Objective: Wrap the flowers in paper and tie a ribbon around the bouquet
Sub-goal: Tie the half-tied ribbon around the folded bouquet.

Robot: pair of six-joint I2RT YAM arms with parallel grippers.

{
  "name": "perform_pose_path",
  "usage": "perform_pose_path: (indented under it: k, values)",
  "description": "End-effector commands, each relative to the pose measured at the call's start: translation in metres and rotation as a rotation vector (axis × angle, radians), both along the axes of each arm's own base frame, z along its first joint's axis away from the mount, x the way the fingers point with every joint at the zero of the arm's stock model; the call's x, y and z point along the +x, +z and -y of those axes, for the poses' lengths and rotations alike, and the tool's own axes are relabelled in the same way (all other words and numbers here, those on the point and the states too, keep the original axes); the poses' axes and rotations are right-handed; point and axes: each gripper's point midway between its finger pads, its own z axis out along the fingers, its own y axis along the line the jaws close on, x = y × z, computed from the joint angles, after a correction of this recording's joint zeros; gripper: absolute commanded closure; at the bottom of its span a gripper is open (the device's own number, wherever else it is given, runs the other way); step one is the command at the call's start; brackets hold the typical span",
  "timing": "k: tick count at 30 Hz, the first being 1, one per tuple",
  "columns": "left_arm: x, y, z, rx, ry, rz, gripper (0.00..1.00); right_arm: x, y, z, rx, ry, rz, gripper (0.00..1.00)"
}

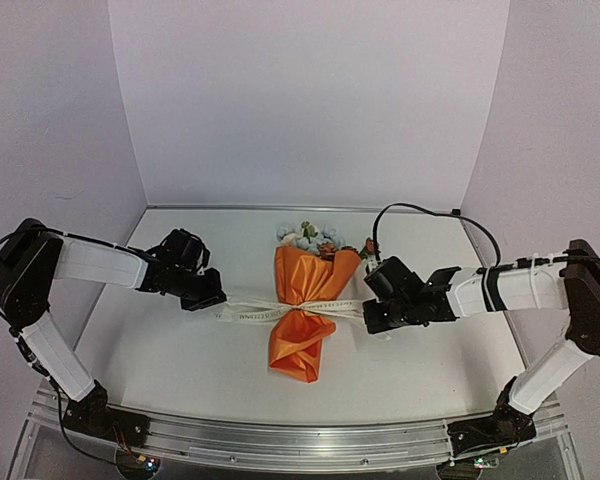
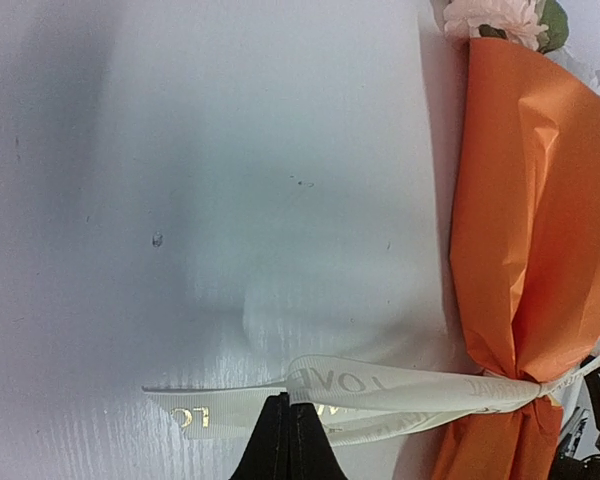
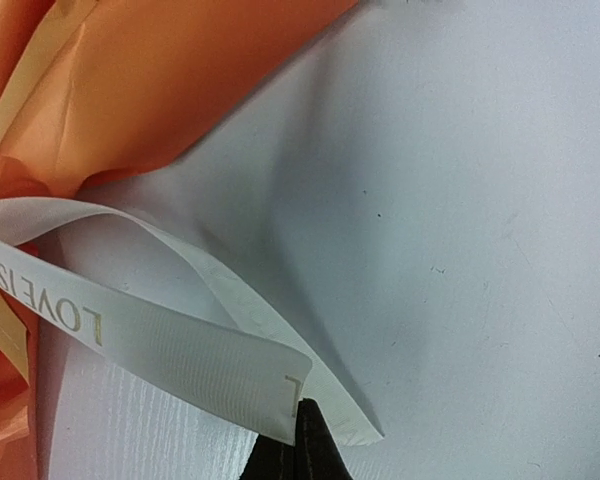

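- Pale lilac walls enclose a white table [image 1: 160, 350]; the bouquet [image 1: 302, 300] lies flat at the centre of the top view.
- Bouquet axis: runs up and down the frame, slightly tilted. The flowers [image 1: 310, 238] sit at the upper end. Below them the paper [image 1: 310, 275] narrows to a pinched waist, then flares again at the lower end.
- Ribbon axis: the ribbon [image 1: 250, 313] crosses that waist left to right, roughly square to the bouquet axis, with one tail running out to each side.
- Left fingers [image 2: 270, 455]: closed on the left tail at the bottom centre of the left wrist view. The bouquet lies toward the right edge of that frame.
- Right fingers [image 3: 315, 455]: closed on the right tail close to its cut end, at the bottom centre of the right wrist view. The paper lies toward the upper left of that frame.
- Slack: the right tail bows in a loose curve between fingers and waist.
- Waist: the strands gather into a tight bunch there in the left wrist view. Whether a knot has formed cannot be told.
- Reach: neither arm looks nearer. In the top view each stands about equally far from the waist.
- Judgement: the coming move turns on the ribbon axis. Pulls should run outward along it, toward the left and right frame edges and evenly matched, or the bouquet is likely to slide sideways.
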Motion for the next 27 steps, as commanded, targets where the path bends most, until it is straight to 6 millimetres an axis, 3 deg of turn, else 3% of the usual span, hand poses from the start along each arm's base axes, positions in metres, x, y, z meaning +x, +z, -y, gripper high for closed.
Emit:
perform_pose_path:
  k: [1,12,19,27]
  values:
    - [0.013,0.004,-0.056,0.078,0.197,0.032,1.0,-0.012,-0.005,0.059,-0.204,-0.098,-0.018,1.0]
    - [0.007,0.003,-0.079,0.046,0.298,0.019,1.0,-0.021,-0.016,0.083,-0.177,-0.178,-0.064,1.0]
    - [0.003,0.004,-0.091,0.046,0.335,0.014,1.0,-0.023,-0.01,0.097,-0.149,-0.222,-0.055,1.0]
    - [-0.005,-0.003,-0.094,0.026,0.349,-0.004,1.0,-0.027,-0.013,0.102,-0.132,-0.247,-0.066,1.0]
